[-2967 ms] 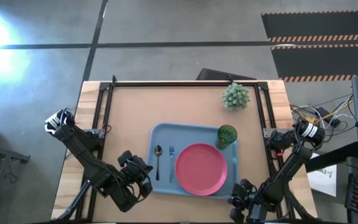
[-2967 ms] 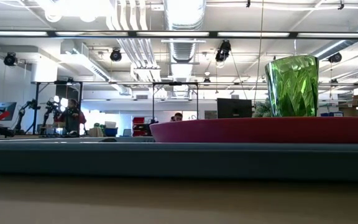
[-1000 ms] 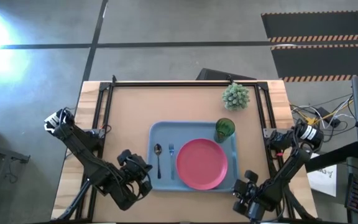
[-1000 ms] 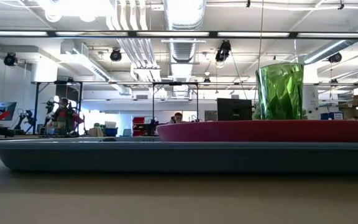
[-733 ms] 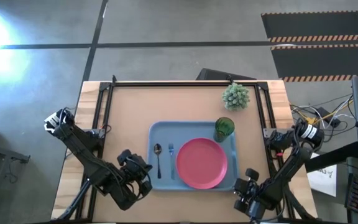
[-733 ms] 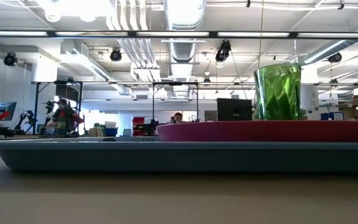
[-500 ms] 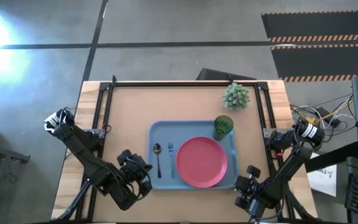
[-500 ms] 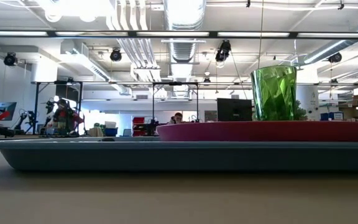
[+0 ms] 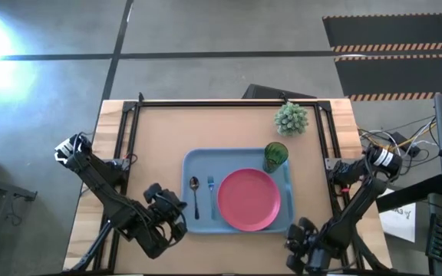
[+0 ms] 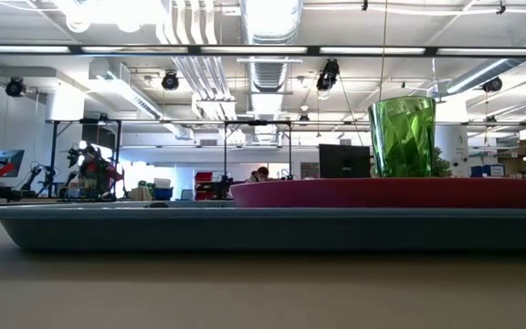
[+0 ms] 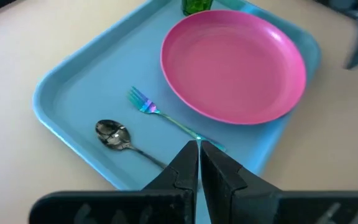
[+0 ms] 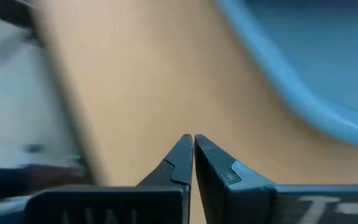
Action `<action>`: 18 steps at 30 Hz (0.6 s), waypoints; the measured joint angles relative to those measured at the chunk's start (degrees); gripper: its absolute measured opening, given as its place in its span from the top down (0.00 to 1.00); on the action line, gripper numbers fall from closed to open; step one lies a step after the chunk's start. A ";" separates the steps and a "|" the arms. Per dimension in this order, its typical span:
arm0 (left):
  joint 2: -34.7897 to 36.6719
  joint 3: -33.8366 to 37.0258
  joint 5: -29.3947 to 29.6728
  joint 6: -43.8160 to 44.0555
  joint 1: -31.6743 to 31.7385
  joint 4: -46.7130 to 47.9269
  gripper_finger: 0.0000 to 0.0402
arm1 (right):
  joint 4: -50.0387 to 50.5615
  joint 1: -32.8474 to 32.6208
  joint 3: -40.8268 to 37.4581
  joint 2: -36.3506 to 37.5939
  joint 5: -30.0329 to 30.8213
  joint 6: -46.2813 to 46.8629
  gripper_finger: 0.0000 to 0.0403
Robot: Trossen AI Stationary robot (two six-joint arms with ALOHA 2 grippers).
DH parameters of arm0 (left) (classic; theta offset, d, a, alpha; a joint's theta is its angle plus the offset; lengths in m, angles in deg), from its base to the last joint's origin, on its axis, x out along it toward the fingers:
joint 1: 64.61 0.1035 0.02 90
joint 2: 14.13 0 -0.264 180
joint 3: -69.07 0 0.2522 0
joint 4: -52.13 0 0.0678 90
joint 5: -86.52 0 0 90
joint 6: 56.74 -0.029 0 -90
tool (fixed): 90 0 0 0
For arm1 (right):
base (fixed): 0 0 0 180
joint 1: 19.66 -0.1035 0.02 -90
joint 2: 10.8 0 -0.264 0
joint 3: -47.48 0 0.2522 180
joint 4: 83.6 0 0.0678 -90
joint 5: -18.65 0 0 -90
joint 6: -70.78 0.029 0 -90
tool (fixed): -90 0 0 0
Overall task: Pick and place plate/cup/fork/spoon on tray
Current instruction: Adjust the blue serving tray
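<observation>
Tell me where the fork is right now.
In the high view the fork lies on the left part of the tray, between the spoon and the plate, apart from both.

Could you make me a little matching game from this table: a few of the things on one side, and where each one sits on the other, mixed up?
Things:
1. plate
2. cup
3. spoon
4. potted plant

Places:
A. on the bare table, beyond the tray
B. nearest the tray's left edge, beside the fork
C. far right corner of the tray
D. middle-right of the tray, the biggest item

Pairs: 1-D, 2-C, 3-B, 4-A
</observation>
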 joint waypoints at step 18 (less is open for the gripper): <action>2.26 -2.24 3.76 -12.10 1.53 1.29 1.00 | -10.04 2.34 7.73 22.73 28.84 -48.78 0.98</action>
